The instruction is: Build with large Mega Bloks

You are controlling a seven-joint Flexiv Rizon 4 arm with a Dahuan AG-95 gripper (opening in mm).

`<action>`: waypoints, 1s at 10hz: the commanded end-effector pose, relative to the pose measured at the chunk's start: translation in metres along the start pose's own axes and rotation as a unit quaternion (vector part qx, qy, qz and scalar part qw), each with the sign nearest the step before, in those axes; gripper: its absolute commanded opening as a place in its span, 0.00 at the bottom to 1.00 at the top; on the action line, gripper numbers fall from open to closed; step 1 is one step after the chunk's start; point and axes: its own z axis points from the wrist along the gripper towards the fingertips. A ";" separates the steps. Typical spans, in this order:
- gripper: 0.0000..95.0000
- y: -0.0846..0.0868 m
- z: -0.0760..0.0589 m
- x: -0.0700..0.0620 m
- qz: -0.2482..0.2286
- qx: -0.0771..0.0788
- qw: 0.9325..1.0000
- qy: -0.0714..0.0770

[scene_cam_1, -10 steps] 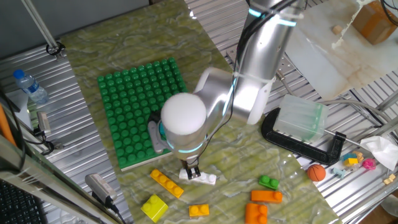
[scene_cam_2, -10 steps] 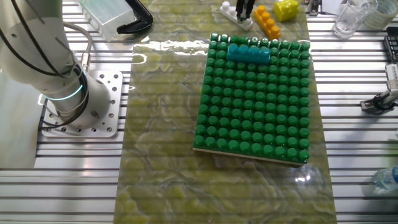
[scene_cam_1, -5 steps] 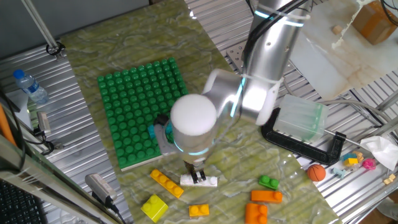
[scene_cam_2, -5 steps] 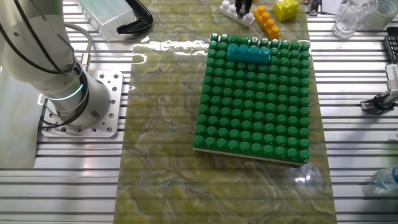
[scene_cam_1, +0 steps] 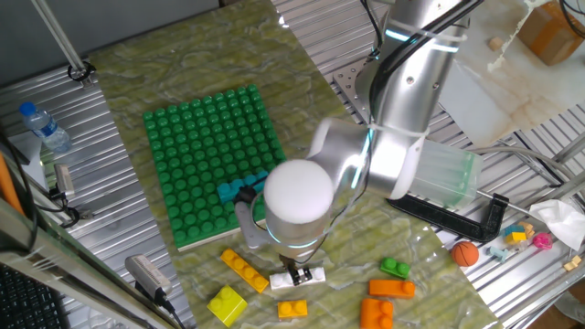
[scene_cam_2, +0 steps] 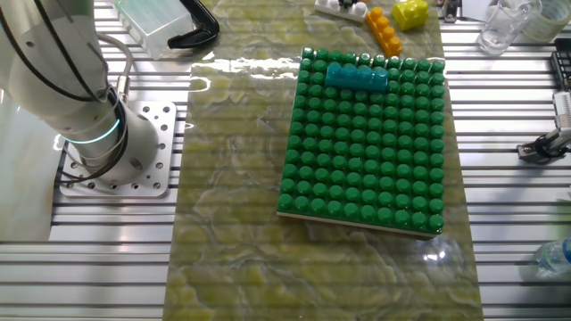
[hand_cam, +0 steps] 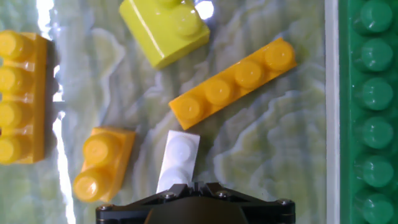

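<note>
While the fingers point(scene_cam_1: 302, 273) are down at the white brick point(hand_cam: 177, 160), I honestly can't tell if they're pinching it or just sitting over it. The hand view only shows the brick's far end poking out from under the hand, and the fingers cover only its middle in the fixed view.

That white brick lies on the desk point(scene_cam_1: 174, 68) near its front edge, off the green baseplate point(scene_cam_1: 206, 155). Just beside it sits a long orange four-stud brick point(hand_cam: 232, 81), angled, close but not touching as far as I can see. A short orange brick point(hand_cam: 102, 162) is on the other side, a yellow brick point(hand_cam: 165, 28) further out, and another long orange brick point(hand_cam: 20, 96) at the edge of the hand view.

Handling-wise I'd guess these are light, hollow, stiff plastic, so no crush worry, but the glossy sides look slippery. I'd take hold across the long flat sides, mid-length, rather than on the studs.

One teal brick point(scene_cam_2: 357, 77) is already pressed onto the baseplate near its edge row.
</note>
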 end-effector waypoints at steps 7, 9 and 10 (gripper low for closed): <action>0.40 0.011 -0.023 0.011 0.038 -0.008 0.999 0.015; 0.40 0.018 -0.020 0.015 0.047 -0.018 0.999 0.016; 0.40 0.020 -0.016 0.016 0.050 -0.019 0.998 0.017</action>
